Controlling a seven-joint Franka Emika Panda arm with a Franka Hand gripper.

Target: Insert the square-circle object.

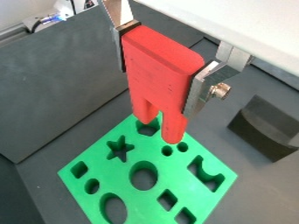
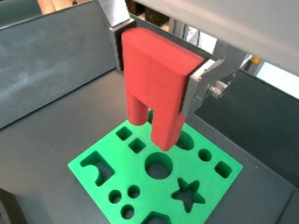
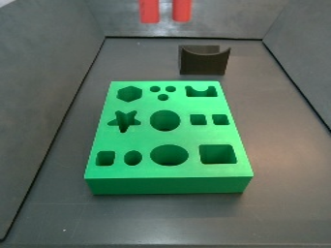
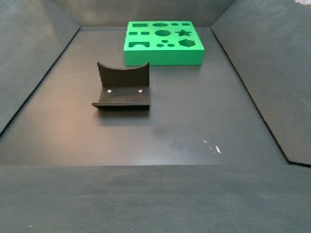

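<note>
Both side views overlook green board (image 3: pixel 165 126), opposite ends.

Open floor lies around the green board (image 3: pixel 165 136); only the dark fixture (image 4: pixel 122 86) stands nearby, apart from it.

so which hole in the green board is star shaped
The middle-row cutout beside the big round hole, the only pointed one. The gripper, holding a red pronged piece, hangs over the board.

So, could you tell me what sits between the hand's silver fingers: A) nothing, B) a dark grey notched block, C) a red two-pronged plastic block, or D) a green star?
C: in both wrist views the hand, above the green cutout board, clamps the red two-pronged block between its fingers.
</note>
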